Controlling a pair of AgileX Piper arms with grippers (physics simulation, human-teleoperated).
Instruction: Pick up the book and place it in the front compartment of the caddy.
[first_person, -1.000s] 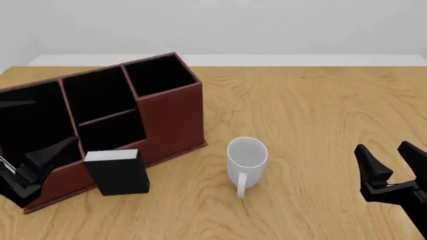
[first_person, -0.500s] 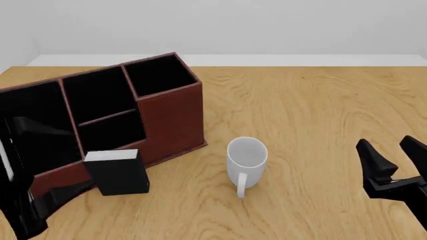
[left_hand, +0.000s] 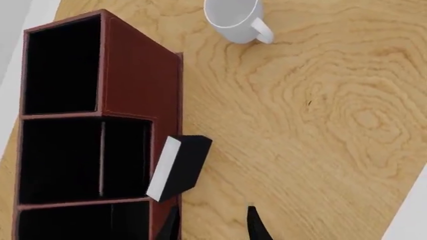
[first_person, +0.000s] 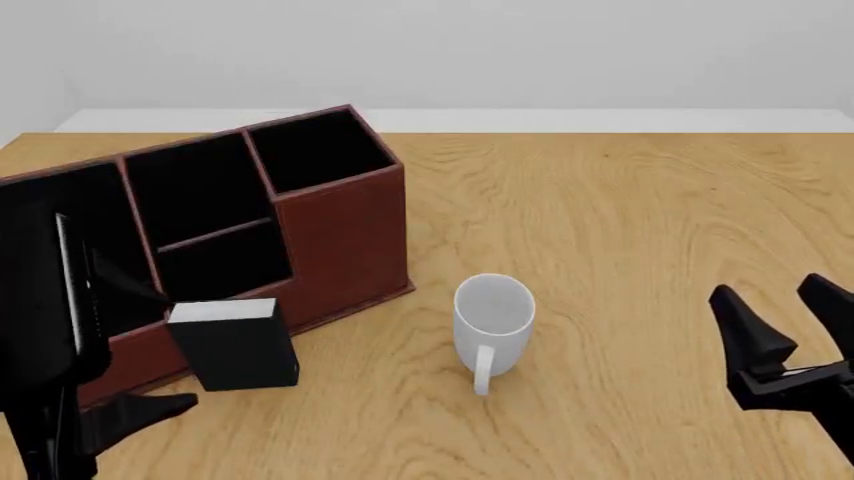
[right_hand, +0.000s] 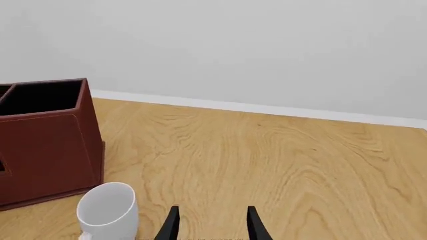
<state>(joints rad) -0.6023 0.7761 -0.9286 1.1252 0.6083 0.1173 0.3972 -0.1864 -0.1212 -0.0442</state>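
Risen since a sec ago, the left arm now stands tall at the front view's left edge, its left claw (first_person: 114, 350) beside the caddy's near-left corner, w/ fingers apart and nothing between them. Right claw (first_person: 787, 325) has barely shifted at the lower right, also spread wide, empty, well apart from everything.

Counter (first_person: 614, 230) lies broad and bare across the right half, w/ open room to its far edge and between mug and right claw. Caddy (first_person: 340, 235) sits at the left, angled, open tops up, black insides showing. Book (first_person: 238, 345) stands upright on the counter just in front of the caddy's low front wall, white page edge up, not yet inside. White mug (first_person: 491, 318) stands right of the book, near the caddy's right corner, handle toward the camera.

Left wrist view alone shows the book (left_hand: 179, 167) leaning close on the caddy (left_hand: 137, 80) wall; whether they touch, can't tell. Right wrist view misses the book, catching only the mug (right_hand: 108, 210) and the caddy's end box (right_hand: 47, 135).
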